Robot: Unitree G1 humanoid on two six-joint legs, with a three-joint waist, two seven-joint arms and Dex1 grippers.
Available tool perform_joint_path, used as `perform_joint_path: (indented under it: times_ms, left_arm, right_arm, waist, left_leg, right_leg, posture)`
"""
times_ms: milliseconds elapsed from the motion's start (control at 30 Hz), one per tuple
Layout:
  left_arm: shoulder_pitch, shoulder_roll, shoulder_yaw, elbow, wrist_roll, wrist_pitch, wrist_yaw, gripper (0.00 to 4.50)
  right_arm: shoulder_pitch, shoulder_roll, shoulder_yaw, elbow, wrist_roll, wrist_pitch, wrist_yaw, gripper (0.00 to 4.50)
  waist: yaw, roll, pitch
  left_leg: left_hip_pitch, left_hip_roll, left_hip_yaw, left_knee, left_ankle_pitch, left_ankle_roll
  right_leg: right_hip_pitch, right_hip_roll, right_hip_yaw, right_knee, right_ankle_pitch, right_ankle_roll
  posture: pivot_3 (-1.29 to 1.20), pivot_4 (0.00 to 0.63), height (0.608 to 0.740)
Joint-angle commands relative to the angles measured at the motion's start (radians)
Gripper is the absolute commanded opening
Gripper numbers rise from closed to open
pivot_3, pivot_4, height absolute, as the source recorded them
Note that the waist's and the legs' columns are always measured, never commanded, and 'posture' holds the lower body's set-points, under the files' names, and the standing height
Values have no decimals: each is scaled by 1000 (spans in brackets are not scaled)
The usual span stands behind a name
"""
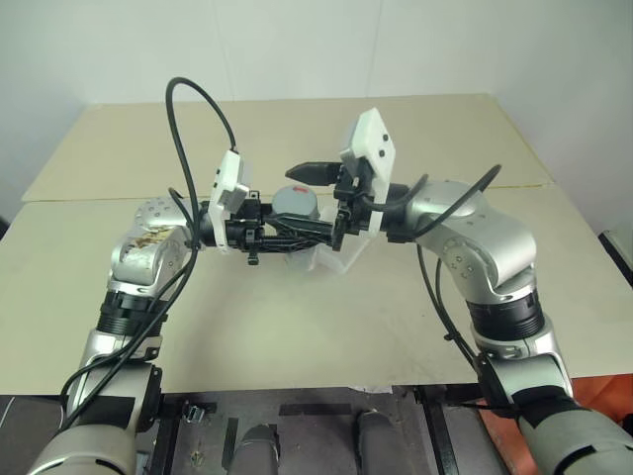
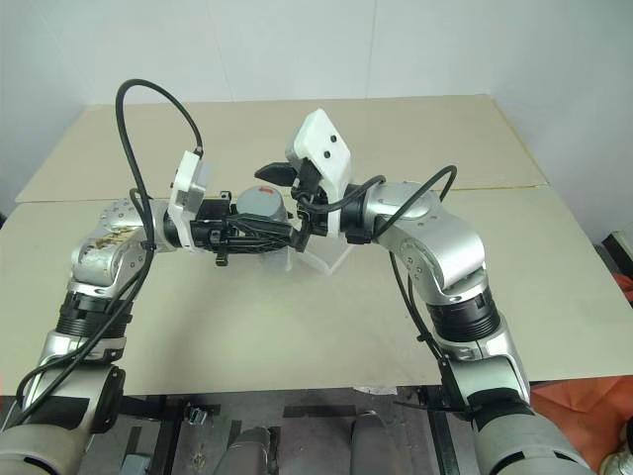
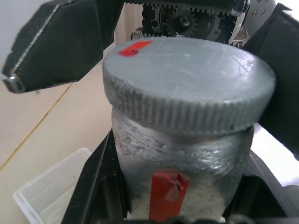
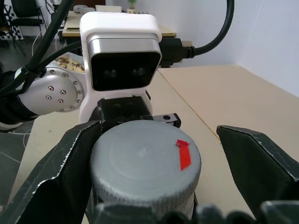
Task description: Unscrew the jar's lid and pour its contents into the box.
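Jar [image 3: 182, 168] held above table [image 1: 297, 317], upright, lid [image 3: 187, 79] screwed on. Left gripper [image 1: 297, 236] clamps jar body from left. Right gripper [image 1: 321, 203] comes from right, jaws wide, one finger each side of lid, not gripping. Box [image 3: 51, 193] on table under jar.

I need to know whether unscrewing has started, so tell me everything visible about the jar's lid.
The lid is a round grey cap with a flat, scuffed top, a ribbed edge and a red mark near its rim. It sits level and seated on the jar, which the left tool holds above the table. The right tool straddles the lid with its fingers open, one close against its side, the other clear.
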Motion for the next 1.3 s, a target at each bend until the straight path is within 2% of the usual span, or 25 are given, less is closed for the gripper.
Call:
perform_joint_path:
  times_ms: [33,967,1167,1300]
  left_arm:
    - [-1,18,20,-49,-17,-9,-13,1946]
    - [-9,27,14,-42,-17,-18,-37,1946]
    - [-7,25,17,-31,-5,-23,-31,1946]
    - [-5,16,16,-13,8,-38,-14,1946]
  right_arm:
    - [-13,-36,-75,-18,1,-23,-4,4478]
    - [81,-173,-153,-89,60,-5,-7,4478]
    - [139,-233,-161,-146,94,5,45,4478]
    - [142,-222,-183,-200,172,40,43,4478]
  waist:
    - [0,0,0]
    - [1,0,0]
    - [3,0,0]
    - [0,0,0]
  left_leg:
    - [0,0,0,0,0,0]
    - [0,0,0,0,0,0]
    - [0,0,0,0,0,0]
    - [0,0,0,0,0,0]
  right_leg:
    - [0,0,0,0,0,0]
    - [0,0,0,-1,0,0]
    - [0,0,0,-1,0,0]
    - [0,0,0,-1,0,0]
  posture:
    - [0,150,740]
    - [0,150,740]
    - [0,150,740]
    - [0,150,740]
